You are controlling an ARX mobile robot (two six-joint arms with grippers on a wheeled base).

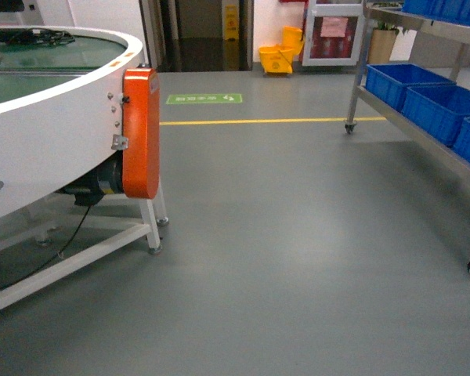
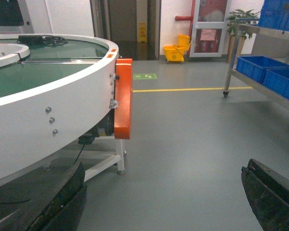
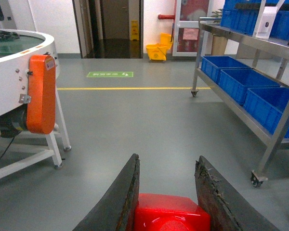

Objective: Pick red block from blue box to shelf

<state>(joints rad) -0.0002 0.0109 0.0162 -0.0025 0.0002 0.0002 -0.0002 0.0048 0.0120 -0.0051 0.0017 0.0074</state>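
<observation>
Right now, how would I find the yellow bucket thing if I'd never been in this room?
Look past the yellow floor line to the far wall, beside the dark doorway. The yellow mop bucket sits on the floor there. It is the only yellow tub; the crates on the steel shelf are blue.

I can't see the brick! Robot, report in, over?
Right gripper shut on red block. Left gripper open, empty. Shelf ahead right, bare floor between. Over.

Glossy red plastic block (image 3: 169, 217); shiny steel shelf (image 3: 260, 45).
</observation>
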